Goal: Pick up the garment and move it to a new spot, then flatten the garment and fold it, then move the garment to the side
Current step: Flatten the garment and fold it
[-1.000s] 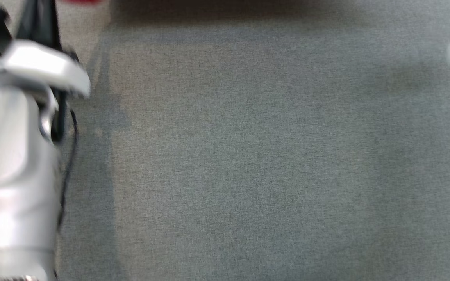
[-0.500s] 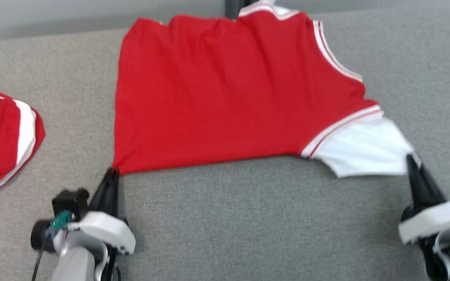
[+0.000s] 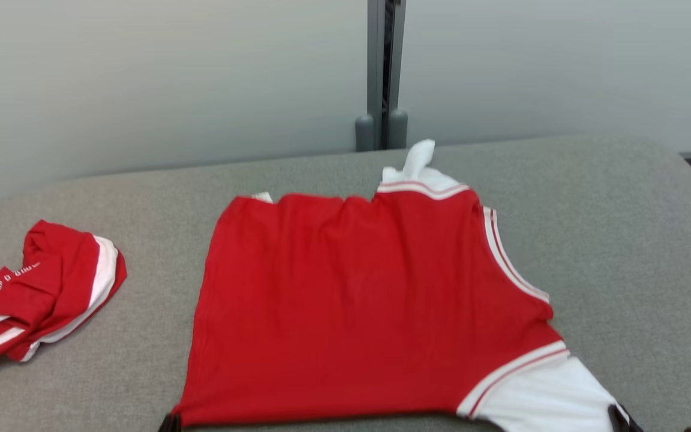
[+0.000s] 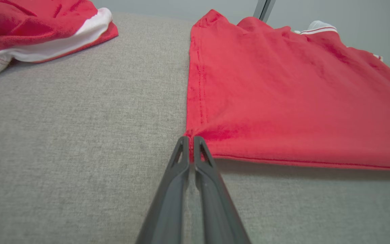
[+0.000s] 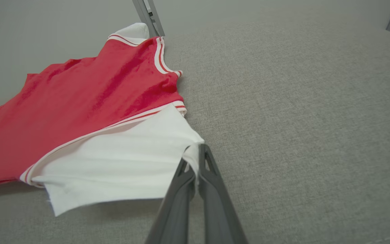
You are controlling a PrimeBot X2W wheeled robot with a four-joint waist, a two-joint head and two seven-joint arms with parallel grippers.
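Left wrist view: left gripper (image 4: 189,139) pinches the near hem corner of the garment (image 4: 283,91), fingers closed; right gripper (image 5: 193,154) is closed on the white sleeve (image 5: 120,152) tip. Garment lies mid on the grey cushion (image 3: 621,240). Risk: both pinches are v. thin, so a pull may slip a corner out. I judge hem points to my left, sleeves right; long axis approx. left-right.

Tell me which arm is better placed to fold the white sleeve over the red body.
Likely right: the right gripper is shut on the white sleeve at its tip; the left gripper is shut on the red hem corner, across the garment.
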